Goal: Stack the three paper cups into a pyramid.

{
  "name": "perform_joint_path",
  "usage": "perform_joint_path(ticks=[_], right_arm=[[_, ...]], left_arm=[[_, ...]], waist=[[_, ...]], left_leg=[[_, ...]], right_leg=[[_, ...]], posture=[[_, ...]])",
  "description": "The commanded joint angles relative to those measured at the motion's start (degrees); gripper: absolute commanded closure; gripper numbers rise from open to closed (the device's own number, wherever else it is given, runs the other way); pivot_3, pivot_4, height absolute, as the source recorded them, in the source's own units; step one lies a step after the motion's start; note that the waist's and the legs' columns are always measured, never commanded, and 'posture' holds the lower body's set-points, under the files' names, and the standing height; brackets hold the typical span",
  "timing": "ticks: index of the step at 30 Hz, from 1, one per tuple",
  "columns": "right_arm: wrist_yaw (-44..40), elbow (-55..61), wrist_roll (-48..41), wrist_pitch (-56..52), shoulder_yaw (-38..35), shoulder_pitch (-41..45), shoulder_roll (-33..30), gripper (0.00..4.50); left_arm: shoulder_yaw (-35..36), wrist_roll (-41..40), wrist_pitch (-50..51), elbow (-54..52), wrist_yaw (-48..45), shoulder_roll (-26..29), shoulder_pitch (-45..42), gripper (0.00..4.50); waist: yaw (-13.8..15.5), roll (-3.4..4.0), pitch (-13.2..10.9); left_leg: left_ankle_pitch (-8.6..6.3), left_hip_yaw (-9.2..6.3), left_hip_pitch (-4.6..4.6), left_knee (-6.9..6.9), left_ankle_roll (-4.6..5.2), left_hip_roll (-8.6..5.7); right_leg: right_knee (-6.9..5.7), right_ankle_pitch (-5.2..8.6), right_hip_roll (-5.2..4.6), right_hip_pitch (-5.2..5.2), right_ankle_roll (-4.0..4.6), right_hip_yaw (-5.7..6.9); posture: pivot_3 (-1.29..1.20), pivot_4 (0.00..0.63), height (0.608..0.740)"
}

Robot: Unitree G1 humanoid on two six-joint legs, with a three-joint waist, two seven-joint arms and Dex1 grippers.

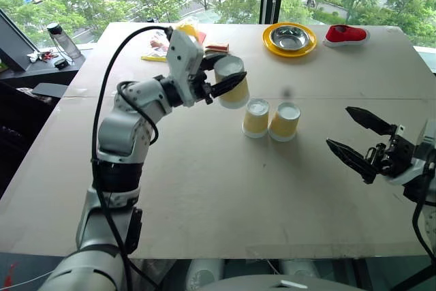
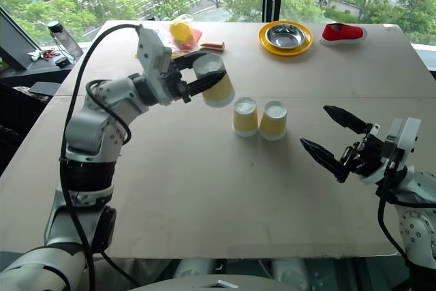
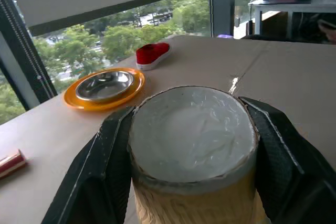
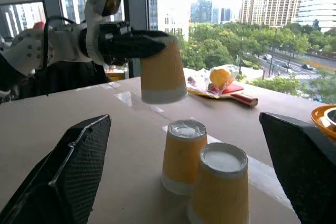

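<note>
A: Item one, the left gripper [image 1: 228, 86]. Condition?

B: Pinched on the third paper cup [image 1: 232, 82], one black finger on either side, near the base. The cup was upside down and held in the air, clear of the table [image 1: 204, 189].

A: Item two, the other two cups?

B: The near-left cup [image 1: 256, 117] and the near-right cup [image 1: 285, 121] stood inverted on the table, side by side and touching or very nearly so. The held cup hung up and to the left of them, not yet over the pair.

A: Item three, the right gripper [image 1: 354, 140]?

B: Spread wide, holding nothing, hovering off to the right of the pair and well apart from it.

A: Step in hand?

B: By my reading, carrying the top cup. The base row looked set and only the cap was left.

A: Next move required?

B: Probably bringing the cup over the seam between the two bases, lowering it level so its rim rested on both, then releasing without nudging either.
</note>
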State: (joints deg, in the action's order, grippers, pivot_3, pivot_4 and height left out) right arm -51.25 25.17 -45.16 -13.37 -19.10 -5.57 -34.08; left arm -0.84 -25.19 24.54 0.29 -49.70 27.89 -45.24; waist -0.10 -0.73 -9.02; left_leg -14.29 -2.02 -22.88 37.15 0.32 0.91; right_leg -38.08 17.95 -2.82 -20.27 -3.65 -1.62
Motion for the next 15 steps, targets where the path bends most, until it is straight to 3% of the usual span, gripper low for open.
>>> perform_joint_path(ticks=[1, 8, 15], right_arm=[[3.66, 1.98, -0.28, -1.12, -1.01, 0.86, 0.52, 0.00], [7.52, 5.90, 0.30, -1.95, -2.10, -0.91, 0.92, 0.00], [2.01, 6.79, -4.32, 1.89, -5.68, -4.90, 2.64, 0.00]], left_arm=[[-2.74, 0.43, -3.19, 6.14, -6.12, -1.74, -3.91, 2.07], [-5.77, 3.40, -8.41, 13.70, -10.18, -6.89, -7.03, 2.07], [-5.59, 5.21, -12.01, 17.45, -10.97, -9.21, -9.09, 2.07]], waist=[[-0.37, 0.03, 0.01], [-0.73, 0.05, -0.03], [-0.41, 0.05, -0.03]], left_leg=[[0.00, 0.00, -0.01, 0.00, 0.00, 0.00], [0.04, -0.03, -0.02, -0.03, -0.06, 0.03], [0.00, -0.05, -0.07, 0.01, 0.00, 0.00]], right_leg=[[0.02, 0.00, 0.00, 0.00, 0.00, -0.02], [-0.01, 0.00, 0.03, -0.07, 0.00, -0.13], [0.03, 0.00, -0.01, -0.03, 0.00, -0.10]], posture=[[0.00, 0.150, 0.740], [0.00, 0.150, 0.740], [0.00, 0.150, 0.740]])
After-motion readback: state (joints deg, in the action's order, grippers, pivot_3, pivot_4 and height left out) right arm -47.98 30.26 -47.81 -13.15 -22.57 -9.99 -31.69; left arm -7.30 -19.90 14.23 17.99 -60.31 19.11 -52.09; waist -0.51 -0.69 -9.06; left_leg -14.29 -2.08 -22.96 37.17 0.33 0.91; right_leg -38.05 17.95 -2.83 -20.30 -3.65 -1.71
